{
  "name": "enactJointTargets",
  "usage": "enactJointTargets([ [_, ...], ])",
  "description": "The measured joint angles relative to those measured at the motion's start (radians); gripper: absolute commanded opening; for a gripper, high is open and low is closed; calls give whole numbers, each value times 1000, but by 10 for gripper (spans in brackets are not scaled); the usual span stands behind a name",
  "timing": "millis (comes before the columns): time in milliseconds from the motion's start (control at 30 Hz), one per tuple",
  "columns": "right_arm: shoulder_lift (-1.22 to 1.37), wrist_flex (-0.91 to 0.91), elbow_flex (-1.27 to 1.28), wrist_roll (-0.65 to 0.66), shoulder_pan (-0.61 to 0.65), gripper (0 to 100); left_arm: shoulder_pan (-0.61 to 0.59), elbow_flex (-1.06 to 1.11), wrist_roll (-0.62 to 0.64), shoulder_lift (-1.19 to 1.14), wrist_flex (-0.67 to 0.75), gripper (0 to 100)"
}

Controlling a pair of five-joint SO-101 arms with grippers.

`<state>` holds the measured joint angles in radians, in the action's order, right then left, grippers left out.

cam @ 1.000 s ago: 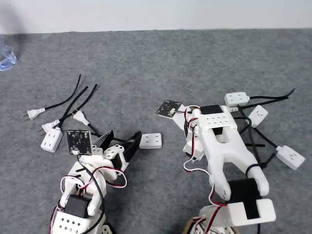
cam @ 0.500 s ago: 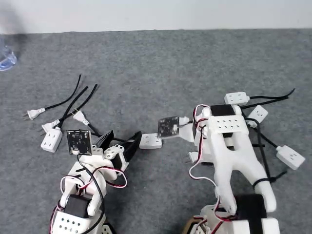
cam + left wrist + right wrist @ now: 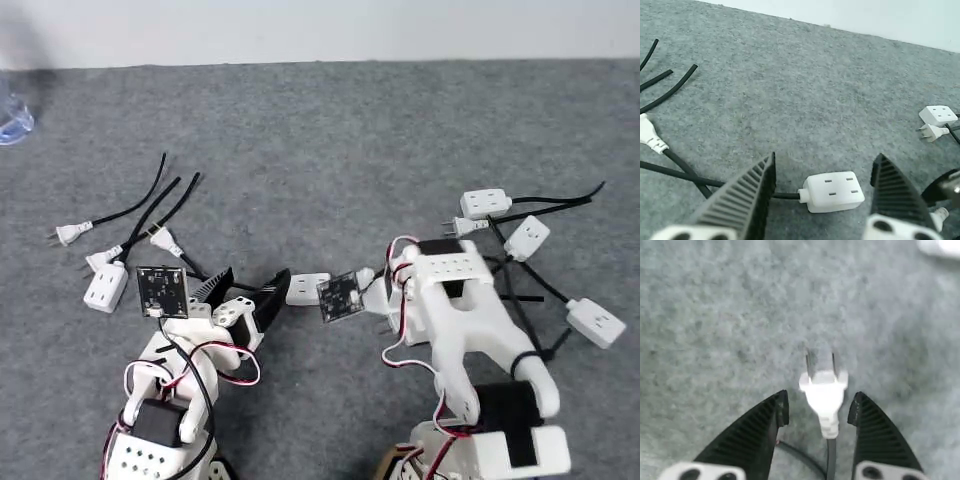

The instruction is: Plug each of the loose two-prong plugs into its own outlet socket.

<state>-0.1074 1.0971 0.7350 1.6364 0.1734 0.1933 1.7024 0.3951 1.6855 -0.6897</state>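
- Two grippers, each with black ribbed plastic fingers, stand with their fingers spread wide and clamp nothing.
- The left gripper (image 3: 825, 158) hovers low over the grey carpeted table (image 3: 300, 130). A white rectangular plastic outlet block (image 3: 832, 191) on a black cord lies slots-up just ahead of its fingertips, touching neither.
- The right gripper (image 3: 819, 401) is just beside that outlet block, on the side away from the left arm. A white two-prong plug (image 3: 824, 390) lies on the carpet between its fingers, apart from both, with its prongs pointing away from the wrist.
- Well apart from the block on the right arm's side lie three more white outlets (image 3: 527, 237) among tangled black cords (image 3: 560, 205).
- Well apart on the left arm's side lie a fifth white outlet (image 3: 105, 288) and three loose white plugs (image 3: 65, 235).
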Motion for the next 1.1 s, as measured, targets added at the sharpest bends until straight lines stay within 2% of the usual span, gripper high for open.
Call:
enactJointTargets([
  [133,15,-9,0,2,31,168,20,0,0,0,-9,292],
  [267,17,-55,8,2,37,7,28,0,0,0,-38,292],
  [433,17,-71,8,2,34,80,28,0,0,0,-41,292],
  [567,18,-97,12,2,21,3,28,0,0,0,-41,292],
  [800,17,-181,51,0,20,9,28,0,0,0,-41,292],
  [1100,17,-193,54,-354,38,13,28,0,0,0,-41,292],
])
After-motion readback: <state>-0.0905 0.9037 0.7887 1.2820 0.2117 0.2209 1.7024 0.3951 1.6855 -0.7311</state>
